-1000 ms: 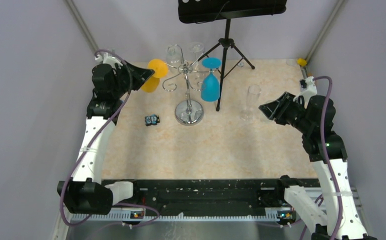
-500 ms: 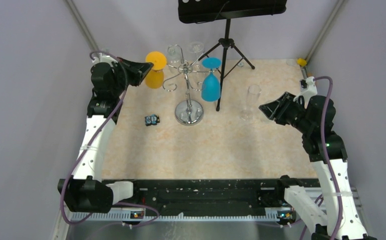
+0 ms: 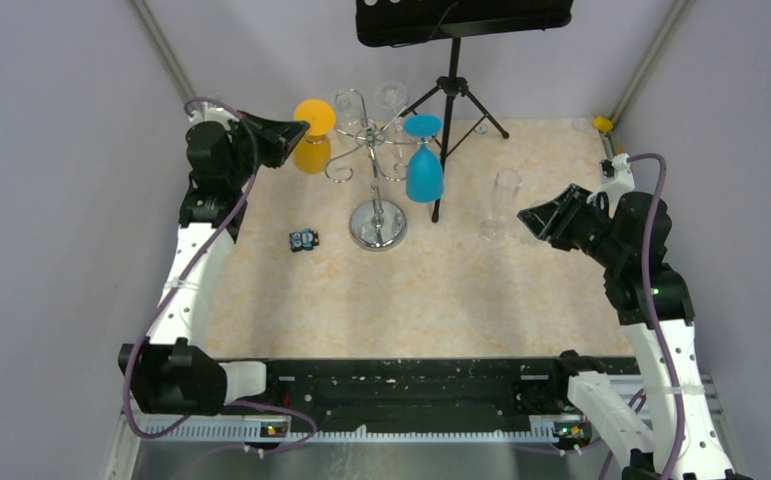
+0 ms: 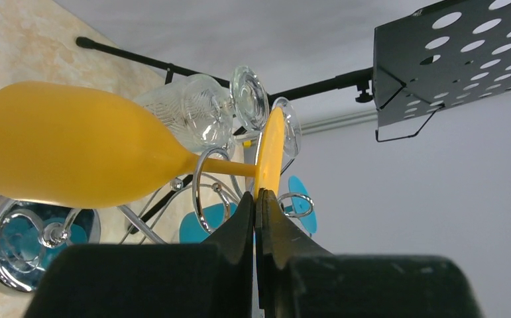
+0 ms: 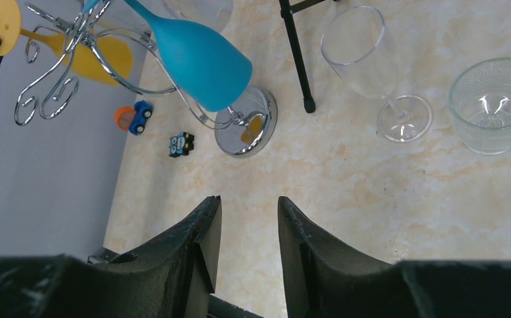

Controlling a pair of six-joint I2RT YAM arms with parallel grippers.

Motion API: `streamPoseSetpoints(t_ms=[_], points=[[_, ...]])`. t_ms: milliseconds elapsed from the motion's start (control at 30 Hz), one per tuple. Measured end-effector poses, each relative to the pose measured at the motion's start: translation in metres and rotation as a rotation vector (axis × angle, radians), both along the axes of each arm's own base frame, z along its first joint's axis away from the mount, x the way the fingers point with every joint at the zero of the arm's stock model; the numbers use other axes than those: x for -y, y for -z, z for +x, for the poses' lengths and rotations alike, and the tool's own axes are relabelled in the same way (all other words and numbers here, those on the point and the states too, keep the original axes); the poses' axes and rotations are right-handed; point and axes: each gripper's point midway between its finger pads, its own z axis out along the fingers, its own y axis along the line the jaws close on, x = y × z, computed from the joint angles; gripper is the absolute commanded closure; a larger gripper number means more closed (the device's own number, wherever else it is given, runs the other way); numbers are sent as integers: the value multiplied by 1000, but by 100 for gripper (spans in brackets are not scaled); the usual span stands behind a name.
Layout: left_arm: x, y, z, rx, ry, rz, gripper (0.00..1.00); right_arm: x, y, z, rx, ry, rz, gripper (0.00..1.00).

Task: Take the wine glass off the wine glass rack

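Left gripper [image 4: 256, 200] clamps the round foot of the orange plastic wine glass [image 4: 73, 156], shiny chrome wire rack [image 3: 378, 226] just beyond; right gripper [image 5: 248, 222] stands parted.

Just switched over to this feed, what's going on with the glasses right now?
The left tool is shut on the foot of the orange wine glass, holding it foot up right beside the wine glass rack. In the left wrist view its stem crosses a hook arm, so I cannot tell whether it is free of the rack. The blue wine glass hangs on the rack. The right tool is open and empty, off to the side near an upright clear wine glass.
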Motion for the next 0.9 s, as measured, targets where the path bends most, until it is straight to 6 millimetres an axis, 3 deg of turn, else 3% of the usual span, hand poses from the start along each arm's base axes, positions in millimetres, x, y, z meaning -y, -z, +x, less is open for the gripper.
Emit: streamPoseSetpoints(t_ms=[500,900], points=[[27,0,-23,20,202,25,100,0,1,0,-4,4,6,61],[25,-15,-78,51,206,47,100,-2,-5,-2,13,0,27,48]])
